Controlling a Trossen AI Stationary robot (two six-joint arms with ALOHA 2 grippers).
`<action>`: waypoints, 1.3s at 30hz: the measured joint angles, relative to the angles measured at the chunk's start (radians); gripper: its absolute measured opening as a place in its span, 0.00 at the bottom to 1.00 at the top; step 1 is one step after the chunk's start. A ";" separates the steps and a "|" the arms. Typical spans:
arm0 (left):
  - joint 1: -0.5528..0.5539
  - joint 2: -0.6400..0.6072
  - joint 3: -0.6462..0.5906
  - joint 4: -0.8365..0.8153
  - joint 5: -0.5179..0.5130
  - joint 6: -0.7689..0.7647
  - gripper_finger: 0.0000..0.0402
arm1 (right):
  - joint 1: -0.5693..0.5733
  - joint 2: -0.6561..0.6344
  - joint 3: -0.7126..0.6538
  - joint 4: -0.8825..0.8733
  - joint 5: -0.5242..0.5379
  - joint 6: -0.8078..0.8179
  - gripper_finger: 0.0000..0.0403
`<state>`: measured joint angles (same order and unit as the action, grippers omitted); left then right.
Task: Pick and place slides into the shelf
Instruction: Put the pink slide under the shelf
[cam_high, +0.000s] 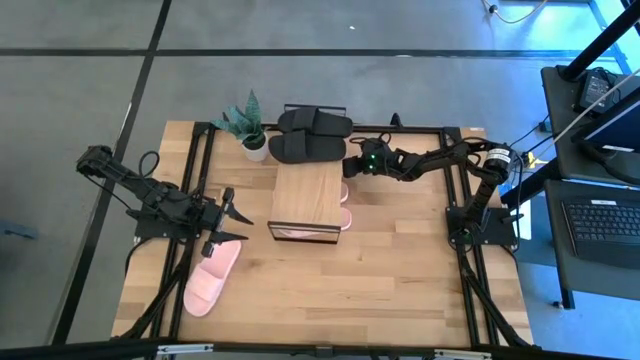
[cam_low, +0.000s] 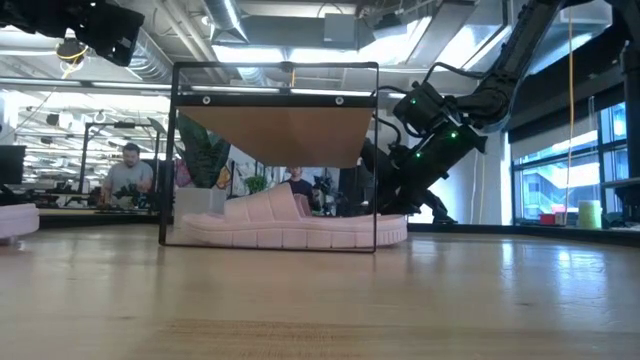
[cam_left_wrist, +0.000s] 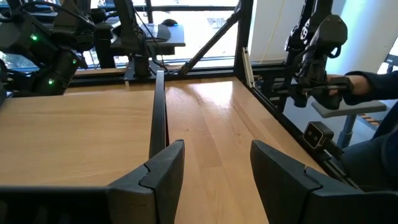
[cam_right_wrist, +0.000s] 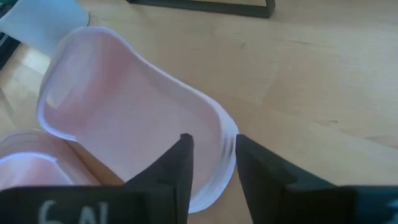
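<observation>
Here, soft ribbed pink slide (cam_low: 290, 225) under shelf (cam_low: 275, 130).

Even overhead light on the table (cam_high: 400, 270), soft short shadows. At table height, ceiling strips (cam_low: 235, 18) and the window (cam_low: 560, 180) at three o'clock glare, leaving the near wood blurred. The pink slide (cam_right_wrist: 130, 118) up close looks washed out, soft-edged

Pink slides (cam_high: 344, 205) mostly hidden under shelf (cam_high: 304, 193), right claw (cam_high: 349, 166) tips hidden by the shelf
</observation>
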<state>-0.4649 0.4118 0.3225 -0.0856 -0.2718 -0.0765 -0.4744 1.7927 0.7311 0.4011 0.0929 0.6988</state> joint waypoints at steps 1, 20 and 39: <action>0.000 0.000 0.000 0.000 0.000 0.000 0.44 | 0.000 0.000 0.000 0.000 0.000 -0.002 0.30; 0.000 0.000 0.000 0.000 0.000 -0.003 0.44 | -0.028 -0.085 0.000 -0.058 -0.048 -0.298 0.32; 0.000 0.000 0.000 0.001 0.000 -0.003 0.44 | -0.092 -0.117 0.000 -0.219 -0.184 -0.622 0.32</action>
<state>-0.4649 0.4121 0.3225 -0.0849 -0.2721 -0.0795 -0.5666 1.6756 0.7311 0.1818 -0.0908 0.0769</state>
